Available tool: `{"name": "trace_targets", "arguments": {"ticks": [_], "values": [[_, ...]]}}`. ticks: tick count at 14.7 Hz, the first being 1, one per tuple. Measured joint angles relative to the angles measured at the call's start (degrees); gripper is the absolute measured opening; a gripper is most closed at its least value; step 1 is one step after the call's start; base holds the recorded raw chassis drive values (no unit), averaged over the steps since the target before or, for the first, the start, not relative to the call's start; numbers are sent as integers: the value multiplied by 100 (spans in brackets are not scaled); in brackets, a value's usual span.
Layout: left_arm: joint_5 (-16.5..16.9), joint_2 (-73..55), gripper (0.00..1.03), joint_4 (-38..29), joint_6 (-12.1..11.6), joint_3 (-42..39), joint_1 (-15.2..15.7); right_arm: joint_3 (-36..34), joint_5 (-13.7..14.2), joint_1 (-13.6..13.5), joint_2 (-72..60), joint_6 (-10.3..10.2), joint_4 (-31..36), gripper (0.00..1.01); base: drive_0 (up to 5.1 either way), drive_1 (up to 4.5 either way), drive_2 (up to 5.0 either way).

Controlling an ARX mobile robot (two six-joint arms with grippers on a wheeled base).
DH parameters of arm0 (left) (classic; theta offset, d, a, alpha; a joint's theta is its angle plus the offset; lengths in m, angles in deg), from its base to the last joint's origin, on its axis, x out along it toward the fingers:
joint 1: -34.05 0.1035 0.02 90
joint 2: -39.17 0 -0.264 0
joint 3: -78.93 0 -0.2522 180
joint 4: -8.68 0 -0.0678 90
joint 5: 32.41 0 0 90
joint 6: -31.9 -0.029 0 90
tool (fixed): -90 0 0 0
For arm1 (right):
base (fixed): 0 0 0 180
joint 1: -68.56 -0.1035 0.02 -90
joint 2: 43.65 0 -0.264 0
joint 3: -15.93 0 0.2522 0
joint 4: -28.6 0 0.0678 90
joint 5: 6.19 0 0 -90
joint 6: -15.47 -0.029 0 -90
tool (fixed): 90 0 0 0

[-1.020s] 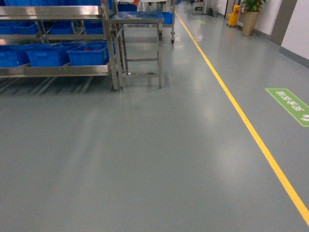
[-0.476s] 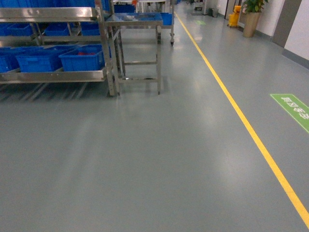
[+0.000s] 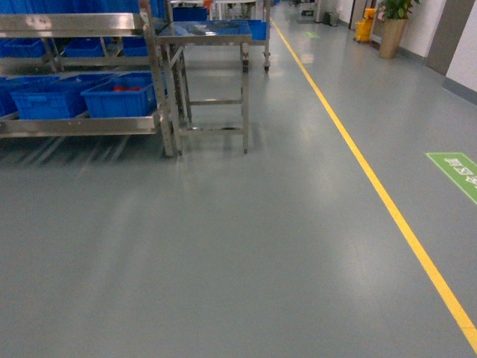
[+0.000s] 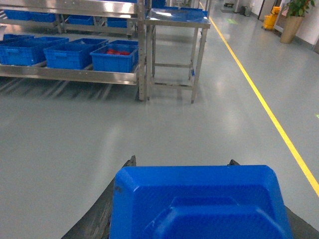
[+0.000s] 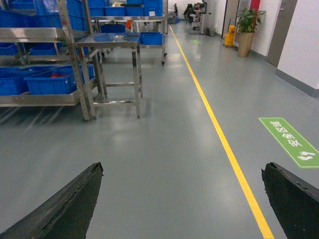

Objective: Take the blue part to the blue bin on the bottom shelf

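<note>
the silver stainless-steel bottom shelf [image 3: 82, 124] runs low along the left, and blue plastic bins [image 3: 51, 99] sit on it side by side; the rightmost blue bin [image 3: 119, 97] shows something red inside. just beside the rack's right post stands a bare-legged stainless-steel table [image 3: 209, 33]. both rest on the smooth grey floor [image 3: 223, 246], crossed by a long yellow painted line [image 3: 373, 186] and a green floor sign [image 3: 456, 173].

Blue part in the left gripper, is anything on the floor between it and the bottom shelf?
Nothing visible: bare grey floor lies between the blue part and the bottom shelf. The steel table stands beside the rack, off that path.
</note>
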Motion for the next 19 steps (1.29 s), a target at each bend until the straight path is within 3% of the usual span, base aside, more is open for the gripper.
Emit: {"name": "trace_targets", "arguments": {"ticks": [19], "values": [[0, 7, 43, 13, 0, 0, 4, 0, -4, 0, 0, 0, 22, 98, 9, 442, -424]]}}
